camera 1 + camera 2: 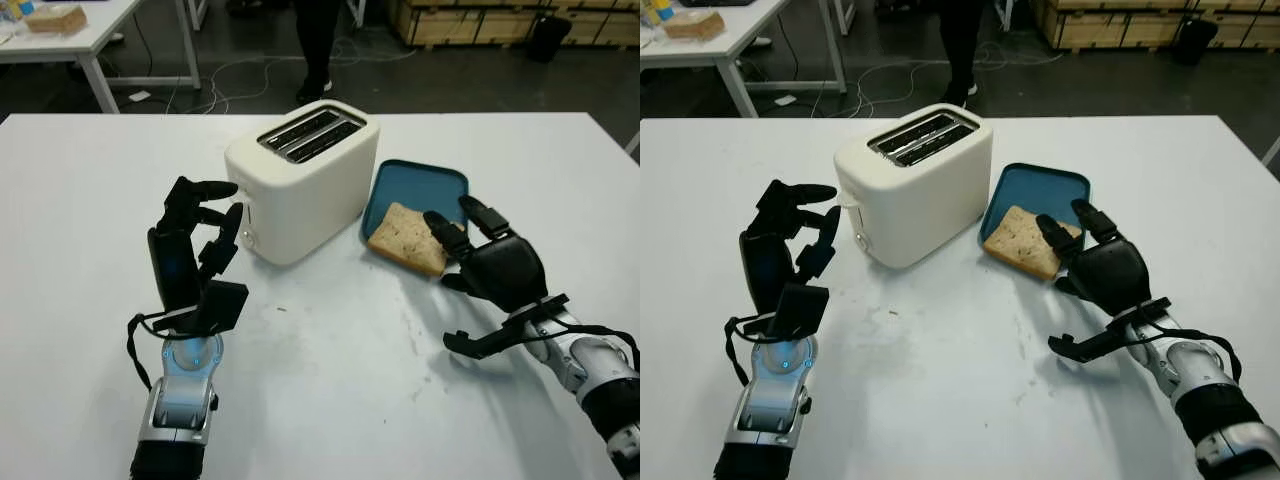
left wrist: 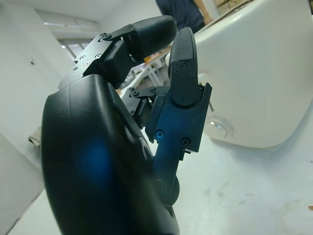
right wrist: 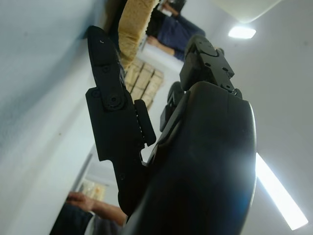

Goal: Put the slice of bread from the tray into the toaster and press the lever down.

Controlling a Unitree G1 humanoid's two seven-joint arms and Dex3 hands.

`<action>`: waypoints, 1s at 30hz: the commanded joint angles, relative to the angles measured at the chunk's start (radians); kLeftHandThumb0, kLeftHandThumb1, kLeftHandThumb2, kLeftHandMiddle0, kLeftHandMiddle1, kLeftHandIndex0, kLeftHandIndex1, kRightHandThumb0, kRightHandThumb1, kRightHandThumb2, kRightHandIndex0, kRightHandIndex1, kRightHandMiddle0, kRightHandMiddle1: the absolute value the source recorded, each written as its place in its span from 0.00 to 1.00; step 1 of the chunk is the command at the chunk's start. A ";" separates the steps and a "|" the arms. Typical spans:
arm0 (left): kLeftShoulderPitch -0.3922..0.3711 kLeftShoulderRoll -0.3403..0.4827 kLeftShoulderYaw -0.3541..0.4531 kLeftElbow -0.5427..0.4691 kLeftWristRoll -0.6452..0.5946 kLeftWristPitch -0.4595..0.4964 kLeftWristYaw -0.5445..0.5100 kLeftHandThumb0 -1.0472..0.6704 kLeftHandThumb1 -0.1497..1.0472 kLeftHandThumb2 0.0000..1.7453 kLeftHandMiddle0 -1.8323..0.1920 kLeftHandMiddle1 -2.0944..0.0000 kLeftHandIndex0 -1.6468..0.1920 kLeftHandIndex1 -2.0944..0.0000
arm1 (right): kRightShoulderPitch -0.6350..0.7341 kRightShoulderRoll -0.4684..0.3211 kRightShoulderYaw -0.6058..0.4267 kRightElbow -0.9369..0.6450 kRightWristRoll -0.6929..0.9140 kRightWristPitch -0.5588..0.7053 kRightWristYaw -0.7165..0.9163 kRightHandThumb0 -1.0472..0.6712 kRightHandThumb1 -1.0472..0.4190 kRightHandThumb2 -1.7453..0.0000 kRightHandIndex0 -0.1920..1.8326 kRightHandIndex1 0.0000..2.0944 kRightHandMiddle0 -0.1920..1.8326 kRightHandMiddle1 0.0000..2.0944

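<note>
A cream two-slot toaster (image 1: 300, 175) stands mid-table, its lever (image 1: 847, 200) and round knob (image 2: 218, 128) on the side facing my left hand. Right of it lies a blue tray (image 1: 425, 180). A slice of bread (image 1: 405, 238) sits over the tray's near edge. My right hand (image 1: 452, 212) is open at the slice's right edge, thumb (image 1: 440, 225) over the crust and the other fingers (image 1: 485, 215) beyond it above the tray. The bread (image 3: 134, 24) lies past the thumb tip and is not gripped. My left hand (image 1: 222, 205) is raised and nearly closed just left of the toaster, holding nothing.
The white table (image 1: 330, 370) has free room in front of the toaster and between my arms. A person (image 1: 318, 50) stands behind the far edge. Another table (image 1: 70, 30) is at the back left, and wooden crates (image 1: 480, 25) at the back right.
</note>
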 commanded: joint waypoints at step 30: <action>-0.009 0.001 0.004 -0.013 0.008 -0.002 0.010 0.38 0.89 0.15 0.61 0.29 0.60 0.47 | -0.242 0.091 0.340 0.421 -0.028 -0.102 -0.360 0.48 0.11 0.99 0.43 0.07 0.43 0.04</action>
